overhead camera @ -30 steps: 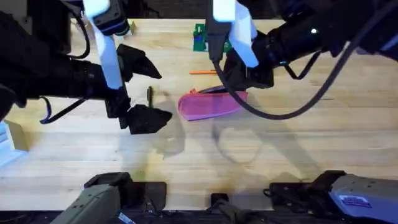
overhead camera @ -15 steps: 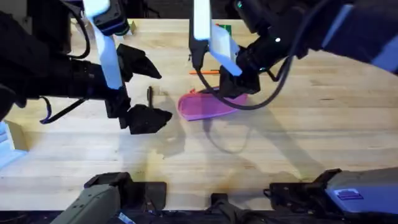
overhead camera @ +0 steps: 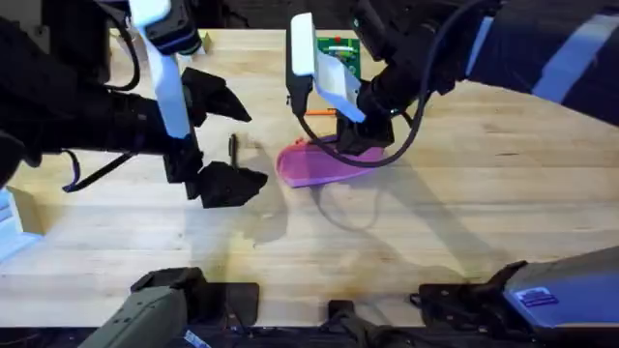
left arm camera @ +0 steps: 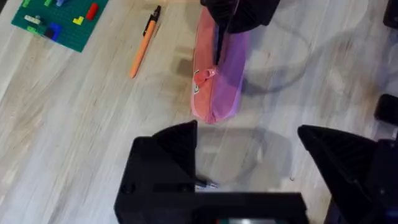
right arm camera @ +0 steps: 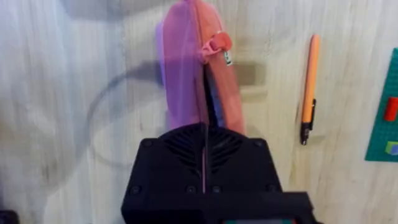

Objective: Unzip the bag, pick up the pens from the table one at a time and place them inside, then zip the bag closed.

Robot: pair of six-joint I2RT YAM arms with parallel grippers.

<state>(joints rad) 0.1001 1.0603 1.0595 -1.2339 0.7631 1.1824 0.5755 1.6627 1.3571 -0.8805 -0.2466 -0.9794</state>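
**Right arm settles onto the pouch's far end while the left waits spread**

Nearest the bases, the left gripper hangs over the surface with its fingers spread wide and holding nothing; it sits in the same spot as a second ago. A dark slim pen lies on the planks between its fingertips in the overhead view.

Just beyond, the bag lies flat, pink outside with dark grey lining showing through the opened slit, its zip pull at the end towards the left arm. Over the last second the right arm has come down and its gripper now sits on the bag's opposite end. The right wrist view shows its fingers pressed together along the zip line, apparently reaching into the open mouth. My guess is it is steadying or opening the pouch for loading.

Farther off, an orange pen with a black end waits on the surface, beside a green board of small coloured pieces. A small tag by the pull is too small to read.
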